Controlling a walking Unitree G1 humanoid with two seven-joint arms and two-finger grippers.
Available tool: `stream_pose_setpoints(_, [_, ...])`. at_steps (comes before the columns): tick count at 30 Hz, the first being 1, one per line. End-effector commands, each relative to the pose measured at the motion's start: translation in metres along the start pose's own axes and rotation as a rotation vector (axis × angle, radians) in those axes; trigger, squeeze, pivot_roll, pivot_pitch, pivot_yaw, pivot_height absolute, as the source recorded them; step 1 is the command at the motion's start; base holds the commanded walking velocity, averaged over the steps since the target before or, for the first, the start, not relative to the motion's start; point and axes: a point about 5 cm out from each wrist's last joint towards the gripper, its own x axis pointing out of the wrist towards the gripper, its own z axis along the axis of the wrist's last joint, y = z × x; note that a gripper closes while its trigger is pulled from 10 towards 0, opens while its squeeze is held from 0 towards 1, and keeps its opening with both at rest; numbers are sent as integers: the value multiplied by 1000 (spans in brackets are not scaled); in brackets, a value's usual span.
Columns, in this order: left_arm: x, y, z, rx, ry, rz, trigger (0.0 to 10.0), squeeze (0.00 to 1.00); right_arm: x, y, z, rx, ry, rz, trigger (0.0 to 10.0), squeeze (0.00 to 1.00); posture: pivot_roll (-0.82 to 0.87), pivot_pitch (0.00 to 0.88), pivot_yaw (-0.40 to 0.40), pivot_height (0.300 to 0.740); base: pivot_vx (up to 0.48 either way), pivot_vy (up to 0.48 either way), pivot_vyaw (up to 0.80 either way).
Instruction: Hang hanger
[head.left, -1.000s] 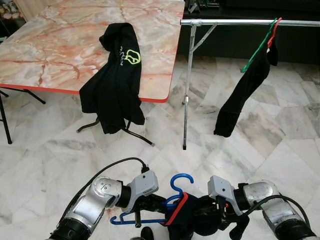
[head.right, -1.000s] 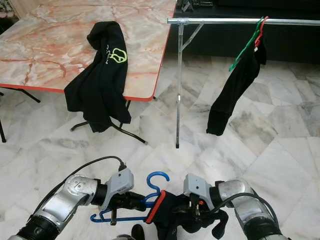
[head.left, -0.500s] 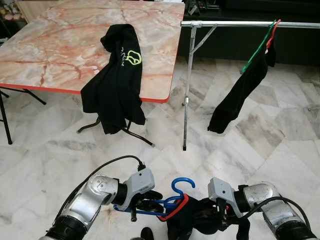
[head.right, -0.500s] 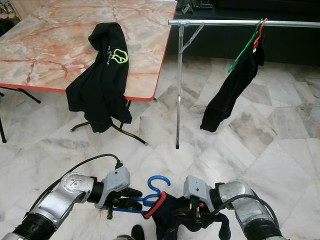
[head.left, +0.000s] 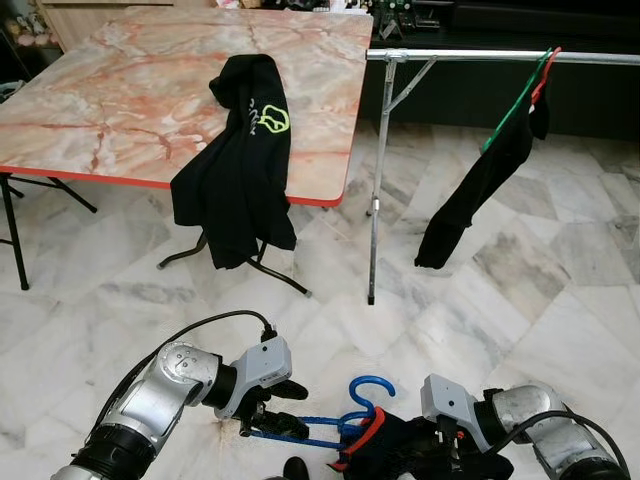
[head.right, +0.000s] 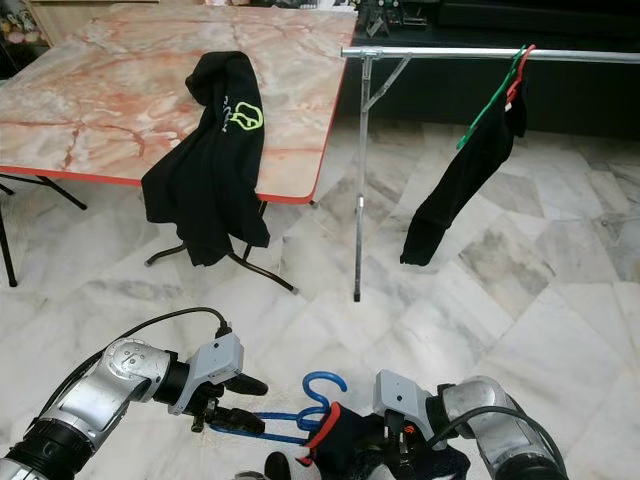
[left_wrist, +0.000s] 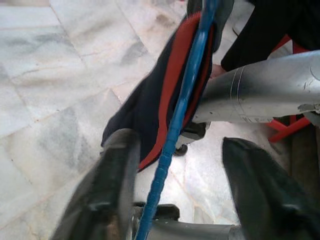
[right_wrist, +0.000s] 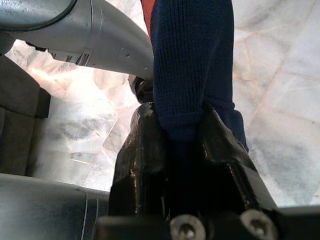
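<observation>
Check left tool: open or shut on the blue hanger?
Open. Left tool: its fingers stand apart, and the blue hanger runs loosely between them.

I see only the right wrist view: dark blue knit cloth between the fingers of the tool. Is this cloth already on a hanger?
Observer: Yes. The dark blue garment sits on a blue hanger, hook upward, low in front of the robot.
Operator: Does the left tool grip that hanger?
Observer: No. The left tool is open; the hanger's bar passes between its fingers.
Operator: Where is the rail?
Observer: The metal rail stands ahead, to the right of a marble-top table.
Operator: Is something on it?
Observer: One black garment hangs there on a red hanger.
</observation>
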Motion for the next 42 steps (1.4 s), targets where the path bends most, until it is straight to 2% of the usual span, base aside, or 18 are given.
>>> stream_pose_setpoints(1, [-6,3,1,-12,-14,12,10000,1000,-5,0,-6,-4,25,-27,0,0,-24,160,72,740,0,0,0])
stream_pose_setpoints(6, [-12,6,3,-32,-54,46,10000,1000,-13,-1,-12,23,21,-79,0,0,-22,171,74,740,0,0,0])
stream_pose_setpoints(9, [-16,8,6,-41,-77,72,10000,1000,-20,-5,-14,30,24,-151,0,0,-17,191,72,740,0,0,0])
stream_pose_setpoints(10, [-17,12,7,-31,-93,135,10000,1000,-30,-11,-17,46,20,-239,0,0,-16,193,67,740,0,0,0])
stream_pose_setpoints(11, [-18,16,8,-45,-122,182,10000,0,-39,-17,-18,79,-6,-311,0,0,-15,198,71,740,0,0,0])
stream_pose_setpoints(13, [-18,20,8,-89,-183,255,10000,0,-54,-22,-21,129,-36,-411,0,0,-18,206,75,740,0,0,0])
stream_pose_setpoints(20, [-19,22,5,-137,-263,355,10000,0,-72,-12,-37,139,3,-449,0,0,-39,221,73,740,0,0,0])
stream_pose_setpoints(23, [-13,22,-5,-137,-202,401,10000,0,-83,-12,-37,139,-32,-505,0,0,-41,228,77,740,0,0,0])
stream_pose_setpoints(27, [4,18,-26,-182,-128,472,10000,0,-94,-21,-11,64,-103,-564,0,0,-49,229,73,740,0,0,0])
stream_pose_setpoints(31, [13,17,-30,-251,-160,504,10000,0,-101,-24,6,-13,-109,-563,0,0,-56,233,69,740,0,0,0])
stream_pose_setpoints(35, [21,15,-37,-271,-152,525,10000,0,-112,-27,31,-92,-170,-569,0,0,-61,231,66,740,0,0,0])
stream_pose_setpoints(39, [28,15,-41,-266,-134,525,10000,0,-113,-17,64,-172,-260,-473,0,0,-66,231,61,740,0,0,0])
stream_pose_setpoints(42, [30,17,-40,-261,-133,546,10000,0,-113,-13,73,-206,-264,-441,0,0,-65,229,59,740,0,0,0])
